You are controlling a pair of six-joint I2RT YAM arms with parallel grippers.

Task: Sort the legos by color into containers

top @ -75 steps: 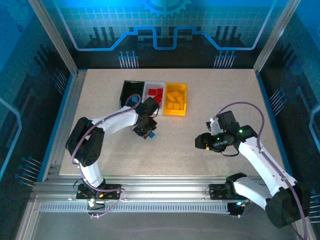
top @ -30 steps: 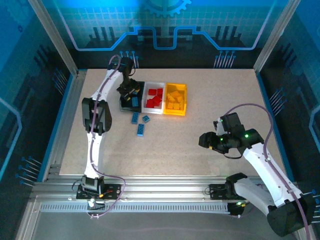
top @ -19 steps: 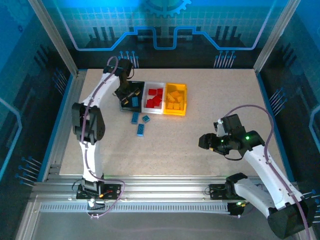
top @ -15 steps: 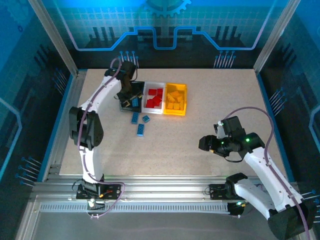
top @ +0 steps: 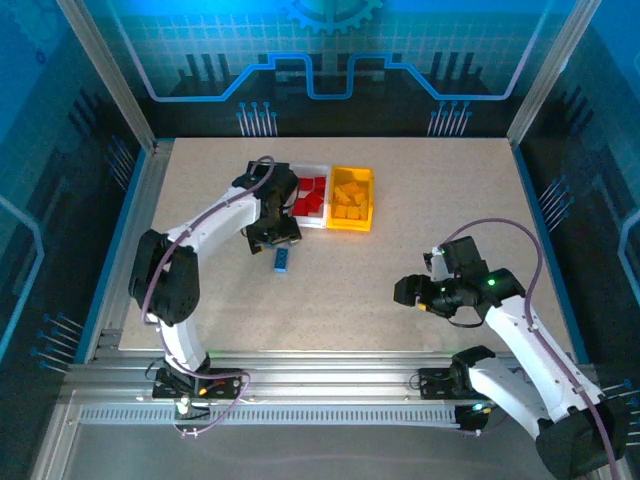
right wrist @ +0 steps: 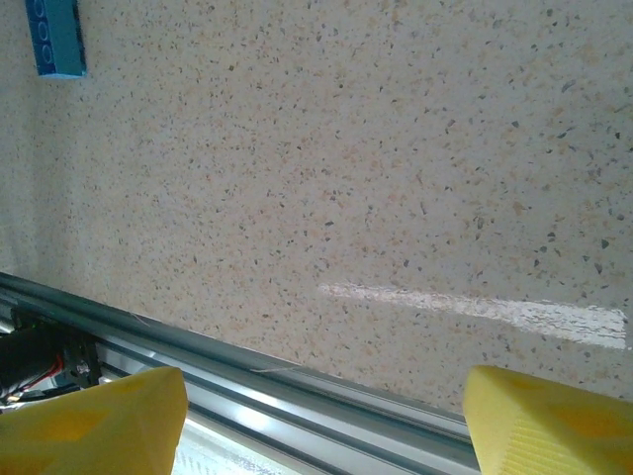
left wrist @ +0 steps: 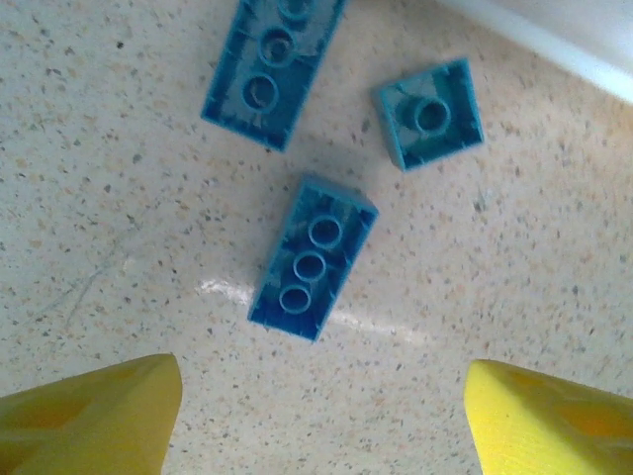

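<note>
Three blue legos lie studs-down on the table under my left gripper: a long one, a small square one and a middle brick. Both yellow fingertips stand wide apart with nothing between them. From above, the left gripper hovers just in front of the bins, with one blue brick showing beside it. The white bin holds red legos, and the yellow bin holds yellow ones. The left arm largely covers the black bin. My right gripper is open and empty over bare table.
In the right wrist view a blue brick sits far off at the top left, and the aluminium rail of the table's near edge runs below the open right gripper. A white bin edge crosses the left wrist view's top right corner.
My left arm has swung back from over the black bin and now hangs over the loose blue bricks in front of the bins. The right arm has shifted only slightly.
</note>
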